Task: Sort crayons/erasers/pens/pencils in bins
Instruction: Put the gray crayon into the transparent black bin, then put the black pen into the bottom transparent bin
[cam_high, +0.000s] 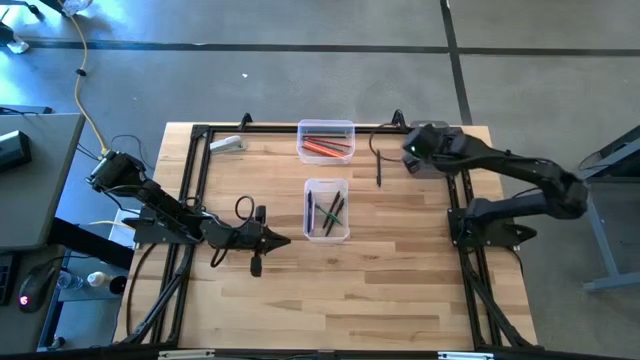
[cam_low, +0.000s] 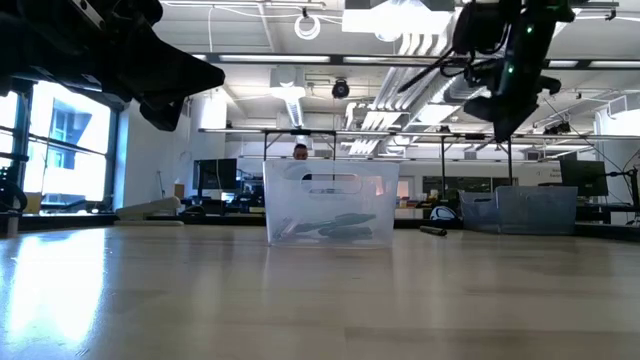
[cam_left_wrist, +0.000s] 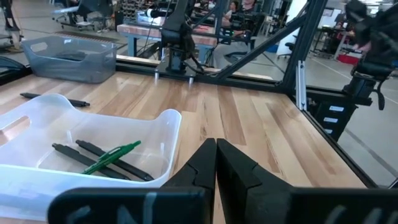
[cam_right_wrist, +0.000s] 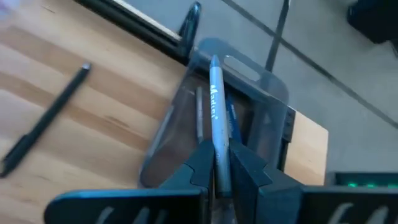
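My right gripper (cam_high: 408, 152) is up at the far right of the table, shut on a grey-blue pencil (cam_right_wrist: 215, 106) with white lettering, above the smoky dark grey bin (cam_right_wrist: 261, 87), which holds a few pencils. A clear bin (cam_high: 327, 235) at mid-table holds dark pens and a green pen (cam_left_wrist: 112, 155). Another clear bin (cam_high: 326, 126) at the far edge holds red crayons. A black pen (cam_high: 378, 166) lies flat on the table between the bins. My left gripper (cam_high: 283, 240) is shut on nothing, raised beside the middle bin on its left. My right gripper pinches the grey-blue pencil between its two fingers near one end (cam_right_wrist: 217, 140). The pencil runs along the fingers and sticks out well past their tips. The fingers slant down from above. The pencil is lifted clear, its free end (cam_right_wrist: 213, 61) over the dark bin.
A small pale object (cam_high: 228, 144) lies at the table's far left corner. A black metal frame (cam_high: 190, 190) borders the wooden table. Bare wood stretches across the near half of the table (cam_high: 340, 300). A person shows far off behind the middle bin (cam_low: 300, 152).
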